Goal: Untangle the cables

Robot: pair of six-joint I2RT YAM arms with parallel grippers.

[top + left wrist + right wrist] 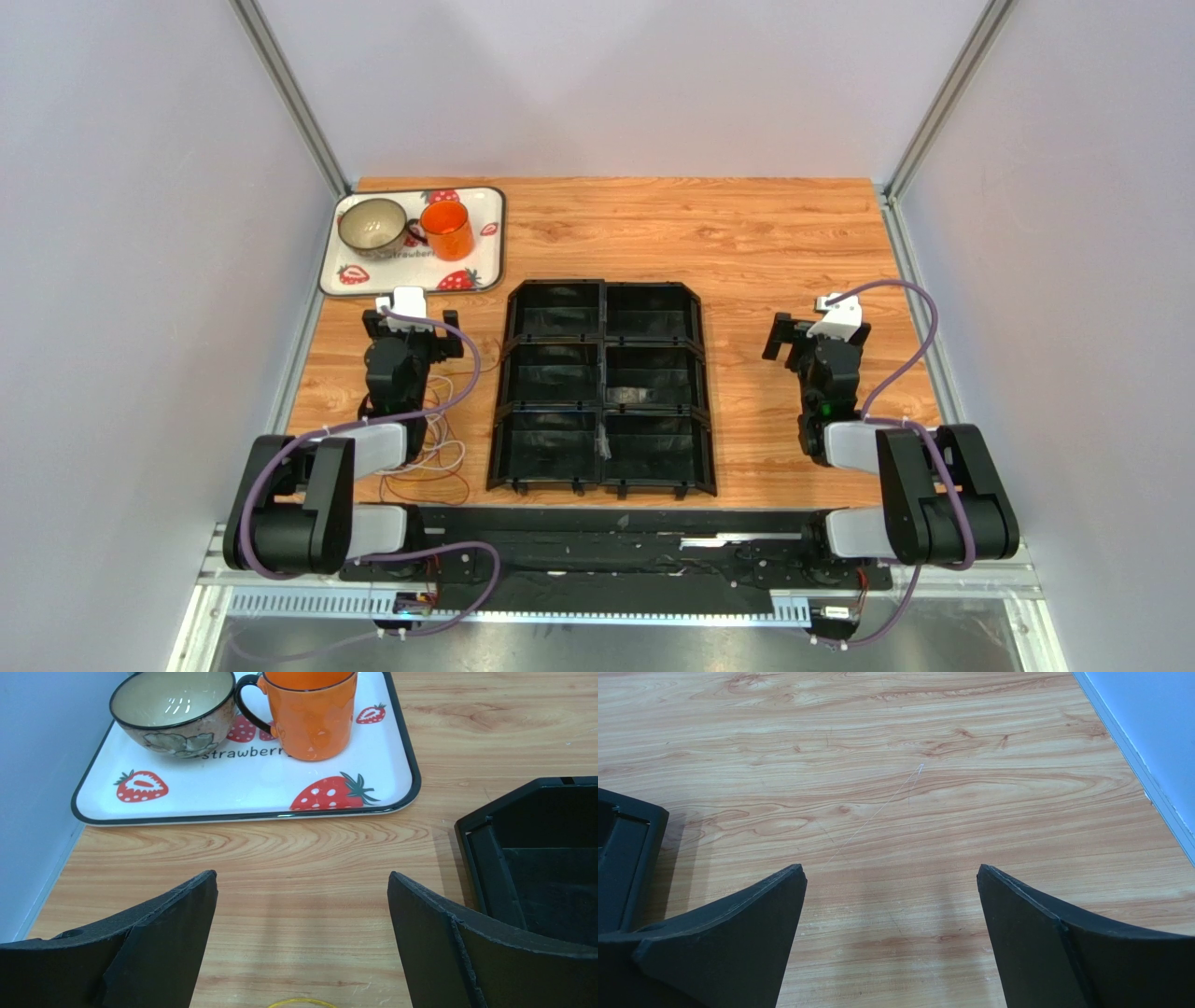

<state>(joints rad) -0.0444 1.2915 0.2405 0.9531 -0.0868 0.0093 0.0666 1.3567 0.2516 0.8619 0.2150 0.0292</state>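
Plainly, the left tool (300, 882) is released: its two dark fingers (161, 941) are spread wide with nothing between them, above bare tabletop (295, 850). Directly under it, at the bottom edge of the left wrist view, a short yellow strand (302, 1001) peeks in. The rest of the cables (441, 451) lie behind this tool, back toward its arm's base, as loose white and red loops on the tabletop. They sit beside the arm and just left of the black compartment bin (603, 340). Ahead of the tool sits a strawberry-printed tray (231, 784) carrying a speckled bowl (172, 707) and an orange mug (312, 714). The bin's corner is off to the tool's right.

The right tool (892, 875) is likewise released and holds nothing, over bare wood. A faint pale line (878, 812) runs ahead of it; whether it is a thread or a scratch cannot be told. The bin's edge is at this tool's left, and the cables are well apart from it, beyond the bin.
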